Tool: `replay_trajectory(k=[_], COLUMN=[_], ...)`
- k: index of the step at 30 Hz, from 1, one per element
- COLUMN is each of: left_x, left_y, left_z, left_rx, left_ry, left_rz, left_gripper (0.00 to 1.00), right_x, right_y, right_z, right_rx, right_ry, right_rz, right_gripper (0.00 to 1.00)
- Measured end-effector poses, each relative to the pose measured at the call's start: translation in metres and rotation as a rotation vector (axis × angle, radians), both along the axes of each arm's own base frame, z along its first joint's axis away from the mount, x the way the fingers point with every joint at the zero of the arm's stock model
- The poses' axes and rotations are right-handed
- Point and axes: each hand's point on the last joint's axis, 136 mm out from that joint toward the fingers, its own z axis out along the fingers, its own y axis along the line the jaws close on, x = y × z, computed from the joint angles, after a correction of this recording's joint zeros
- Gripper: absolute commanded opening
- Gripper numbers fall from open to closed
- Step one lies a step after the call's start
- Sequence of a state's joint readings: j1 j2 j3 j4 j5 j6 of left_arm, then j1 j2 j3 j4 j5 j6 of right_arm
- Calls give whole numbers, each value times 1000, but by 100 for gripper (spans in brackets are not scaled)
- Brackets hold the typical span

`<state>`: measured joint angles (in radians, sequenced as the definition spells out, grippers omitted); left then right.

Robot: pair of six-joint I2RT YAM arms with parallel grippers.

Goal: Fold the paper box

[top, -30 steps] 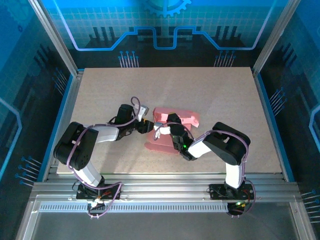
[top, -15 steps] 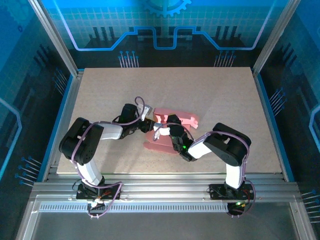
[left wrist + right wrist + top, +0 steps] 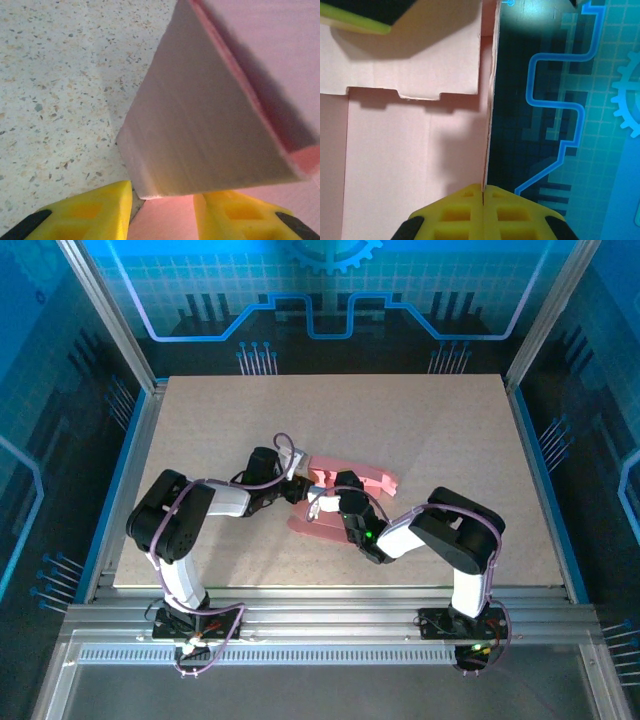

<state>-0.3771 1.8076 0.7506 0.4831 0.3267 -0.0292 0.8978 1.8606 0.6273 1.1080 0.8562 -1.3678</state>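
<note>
While both arms stretch over the speckled beige worktop [image 3: 450,430], the pink thin-card paper box [image 3: 372,478] lies just off the worktop's centre, toward 6 o'clock. It is part-folded, w/ some panels flat and others raised. The left fingers [image 3: 299,489] meet the box at its 9 o'clock side. The right fingers [image 3: 328,502] come onto it from abt 5 o'clock, and the two sets are close together.

Left wrist view: a raised pink panel [image 3: 200,130] tilts up off the worktop, its low edge spanning the gap between the two yellow pads [image 3: 100,210], w/ more pink card flat beneath. The pads stand moderately apart – can't tell whether they press the panel or just straddle it.

Right wrist view: the right fingers are closed tight, pinching a thin upright edge of the box – the card edge runs straight into the seam between them. A tabbed flap [image 3: 415,65] w/ a notched cut edge sits toward 12 o'clock. The blue circuit-pattern backdrop [image 3: 580,110] shows at 3 o'clock, past the card edge.
</note>
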Motion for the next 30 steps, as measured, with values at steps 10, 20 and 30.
replay_trajectory(k=[10,20,30], left_x=[6,14,20], left_y=[-3,-4,-6], left_z=[3,4,3], left_rx=[-28,-43,-25], left_ry=[-5,-21,-62], left_rz=[37,86,126], left_gripper=[30,26,22], right_x=[-2,-1,-3], right_y=[1,3,6], right_z=[-2,-6,-7], right_rx=[17,37,60], right_ry=[7,9,11], right_rz=[-5,-39,-62], right_gripper=[0,0,0])
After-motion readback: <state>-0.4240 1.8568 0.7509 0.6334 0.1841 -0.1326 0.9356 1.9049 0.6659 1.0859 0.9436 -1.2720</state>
